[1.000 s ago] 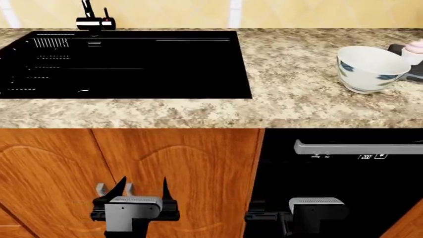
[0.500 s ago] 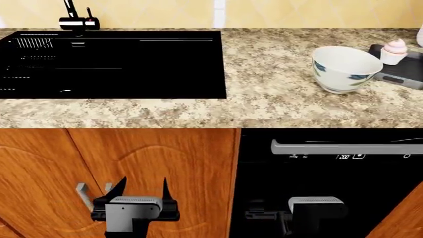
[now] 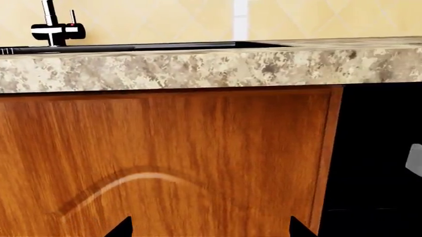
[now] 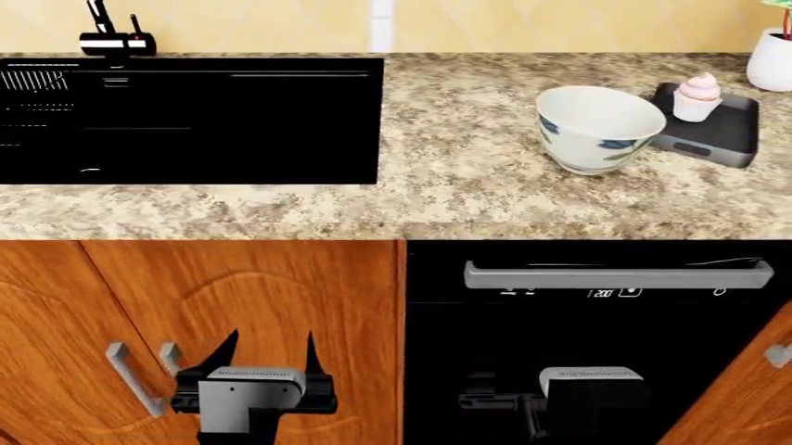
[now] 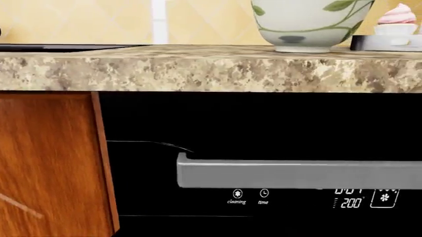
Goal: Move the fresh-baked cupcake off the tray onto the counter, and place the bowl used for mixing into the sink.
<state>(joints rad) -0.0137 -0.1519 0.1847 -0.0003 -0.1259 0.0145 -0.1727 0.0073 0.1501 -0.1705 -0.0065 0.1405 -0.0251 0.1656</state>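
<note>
Speckled bench carried the bowl beside the tray bearing the cupcake, far above spread left jaws; right jaws' state could not be told.

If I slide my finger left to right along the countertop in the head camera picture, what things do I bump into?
faucet → sink → bowl → cupcake on the tray → white plant pot

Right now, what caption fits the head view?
Bowl beside cupcake on tray, both grippers low.
</note>
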